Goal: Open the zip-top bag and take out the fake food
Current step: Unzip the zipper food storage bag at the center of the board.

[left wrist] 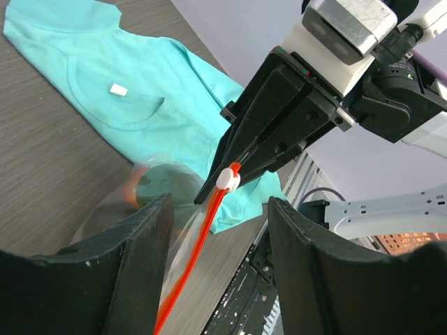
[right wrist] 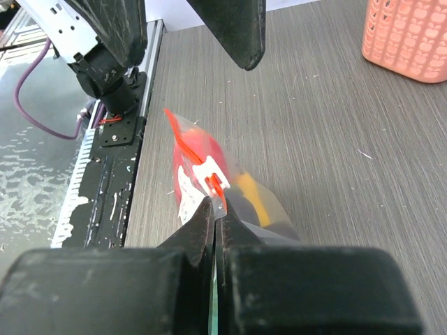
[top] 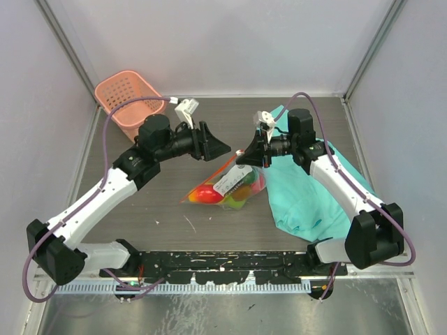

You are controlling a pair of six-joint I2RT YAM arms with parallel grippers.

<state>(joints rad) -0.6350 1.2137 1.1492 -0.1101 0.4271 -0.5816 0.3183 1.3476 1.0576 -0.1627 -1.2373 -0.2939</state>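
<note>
Bag point(top: 227, 187) is limp, slick film: right gripper point(right wrist: 215, 206) pinches its top edge, left gripper point(left wrist: 220, 204) gapes wide, so grab the stiff white slider point(left wrist: 228, 179).

white arm links point(top: 91, 202), black joints point(top: 155, 131), purple cables point(top: 105, 150)

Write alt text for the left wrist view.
The right black gripper is shut on the red-orange zip strip of the clear plastic zip-top bag, beside its white slider. The left gripper stands open in the foreground, framing the strip; a teal cloth lies behind.
</note>
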